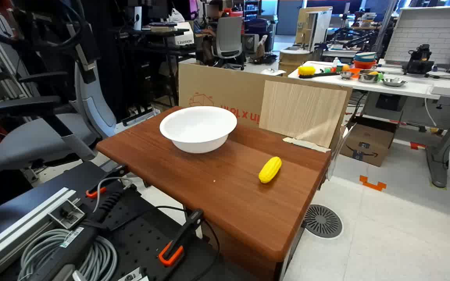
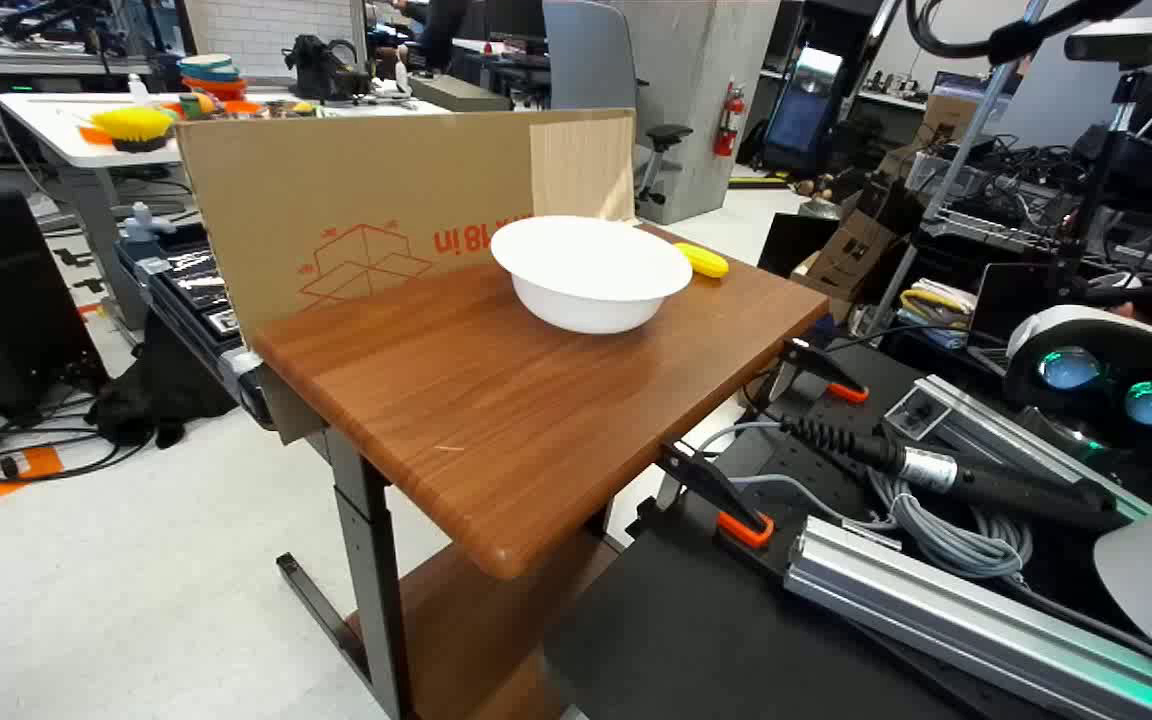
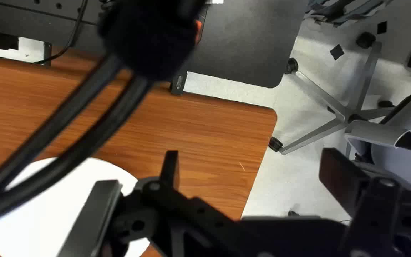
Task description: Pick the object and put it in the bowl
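Observation:
The yellow object (image 1: 270, 170) lies on the brown wooden table (image 1: 209, 175) near its right end in an exterior view. In an exterior view the object (image 2: 704, 261) shows just behind the bowl's rim. The object is out of view in the wrist view. The wide white bowl (image 1: 198, 127) stands upright on the table and shows in both exterior views (image 2: 591, 275). In the wrist view the bowl (image 3: 52, 203) is at lower left, partly covered by black cables and gripper parts. My gripper (image 3: 249, 157) is open, its fingers wide apart with nothing between them, high over the table's edge.
A cardboard panel (image 1: 225, 91) stands along one table edge. Black clamps with orange grips (image 2: 716, 490) hold the opposite edge by a black bench (image 2: 636, 610) with cables and aluminium profiles. A grey office chair (image 1: 49, 132) stands near one end.

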